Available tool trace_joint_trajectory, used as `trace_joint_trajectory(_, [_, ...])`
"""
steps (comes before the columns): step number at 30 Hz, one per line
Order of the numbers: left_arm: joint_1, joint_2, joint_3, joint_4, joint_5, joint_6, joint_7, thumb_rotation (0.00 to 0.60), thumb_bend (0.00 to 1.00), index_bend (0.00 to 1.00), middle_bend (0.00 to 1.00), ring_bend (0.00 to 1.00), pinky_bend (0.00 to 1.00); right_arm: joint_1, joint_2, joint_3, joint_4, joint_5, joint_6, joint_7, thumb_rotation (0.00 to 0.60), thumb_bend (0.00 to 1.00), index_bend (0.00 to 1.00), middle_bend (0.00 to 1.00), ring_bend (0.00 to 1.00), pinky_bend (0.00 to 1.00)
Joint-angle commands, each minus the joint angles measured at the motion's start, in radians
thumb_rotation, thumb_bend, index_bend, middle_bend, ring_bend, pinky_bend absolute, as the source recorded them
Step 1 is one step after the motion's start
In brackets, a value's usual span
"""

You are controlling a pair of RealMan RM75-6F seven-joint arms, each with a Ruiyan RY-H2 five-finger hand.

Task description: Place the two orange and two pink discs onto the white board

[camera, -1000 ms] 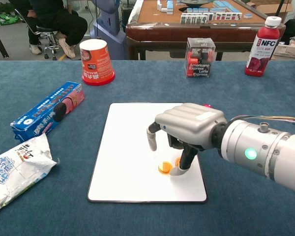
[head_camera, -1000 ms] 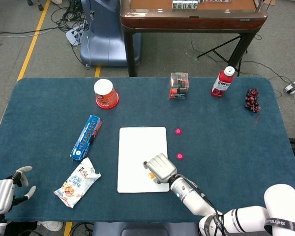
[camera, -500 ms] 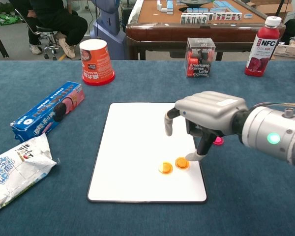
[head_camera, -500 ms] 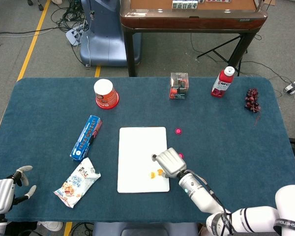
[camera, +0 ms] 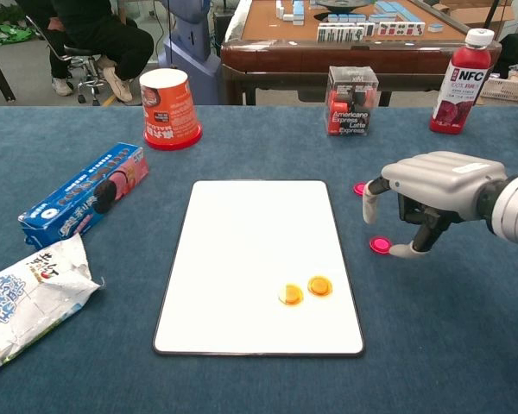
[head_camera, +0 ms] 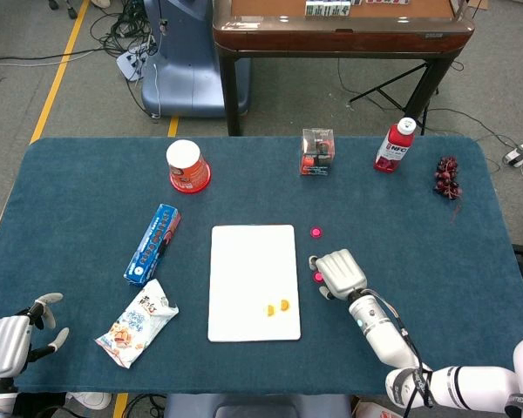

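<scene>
Left of the right hand (camera: 432, 200) lies the flat white rectangular board (camera: 250, 233) on the blue cloth-covered table (camera: 86, 362), already carrying two small round orange discs (camera: 291, 294) side by side near its lower right corner. The hand hovers with fingers apart and curled downward, holding nothing. Just beside its fingertips (camera: 403, 251) sits the nearer flat pink disc (camera: 380, 245); the second pink disc (camera: 359, 188) lies beyond, close to the board's right edge. A good pickup would likely need thumb and finger lowered either side of the nearer disc, pinching its rim before lifting. The left hand (head_camera: 9, 341) rests open, well apart.
</scene>
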State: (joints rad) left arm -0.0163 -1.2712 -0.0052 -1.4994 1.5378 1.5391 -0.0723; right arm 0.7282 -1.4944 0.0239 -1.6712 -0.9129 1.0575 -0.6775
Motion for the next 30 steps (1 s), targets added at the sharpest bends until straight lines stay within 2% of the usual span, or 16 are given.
trace_joint_trajectory(1, [0.000,0.001,0.001,-0.001,0.000,-0.001,0.002,0.600,0.27,0.35,0.60,0.57,0.82,-0.007,0.000,0.000,0.015,0.008,-0.005,0.010,0.600,0.23,0.36,1.00,1.00,1.00])
trace_joint_trajectory(30, [0.007,0.002,0.004,0.005,-0.003,0.005,-0.012,0.600,0.27,0.35,0.60,0.58,0.82,0.009,-0.063,0.031,0.099,0.059,-0.060,0.010,0.600,0.23,0.40,1.00,1.00,1.00])
